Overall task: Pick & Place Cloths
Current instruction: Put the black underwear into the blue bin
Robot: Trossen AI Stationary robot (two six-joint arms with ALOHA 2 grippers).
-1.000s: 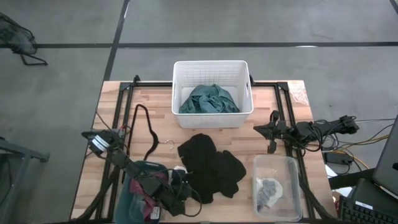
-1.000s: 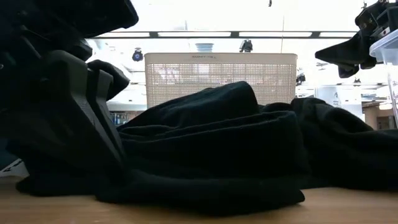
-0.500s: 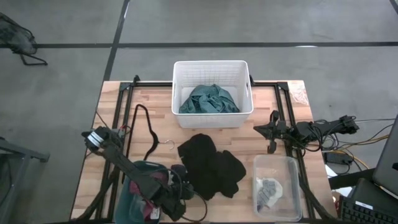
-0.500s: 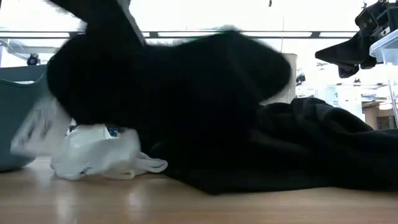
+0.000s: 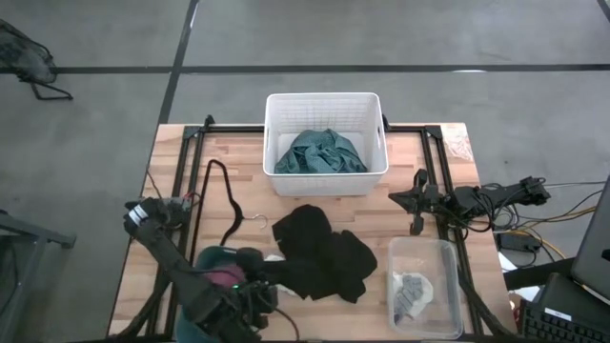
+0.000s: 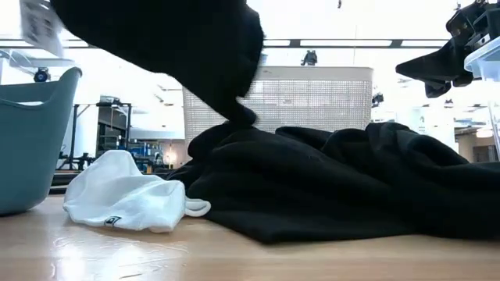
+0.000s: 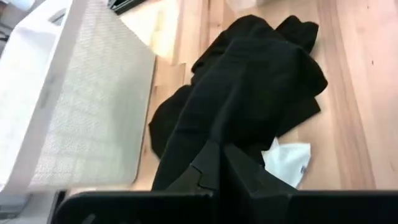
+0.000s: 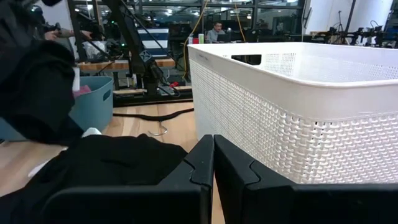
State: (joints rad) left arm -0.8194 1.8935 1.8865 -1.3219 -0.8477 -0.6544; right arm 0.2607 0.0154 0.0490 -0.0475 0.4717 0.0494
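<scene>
White slatted basket (image 5: pixel 325 111) sits at upper centre of the high view, with the teal cloth (image 5: pixel 320 152) bunched inside it. Teal tub (image 5: pixel 212 259) is at lower left, mostly covered by the left arm; a bit of maroon-pink cloth (image 5: pixel 227 277) shows inside it. Clear plastic bin (image 5: pixel 425 286) at lower right holds a grey cloth (image 5: pixel 412 292) with a pale piece beside it.

Black cloth (image 5: pixel 322 255) is spread on the wooden table (image 5: pixel 429 181) at centre, just below the basket. Another black cloth is pulled up off the table toward the tub; in the low view that cloth hangs at upper left. White cloth (image 6: pixel 129 192) lies on the table at left of the low view, touching the black cloth's edge, next to the tub wall.

Left gripper (image 7: pixel 214 168) is over the tub at lower left of the high view, fingers closed together on the lifted black cloth. Right gripper (image 8: pixel 213 158) is at the right edge of the table, fingers pressed together, holding nothing, pointed at the basket.
</scene>
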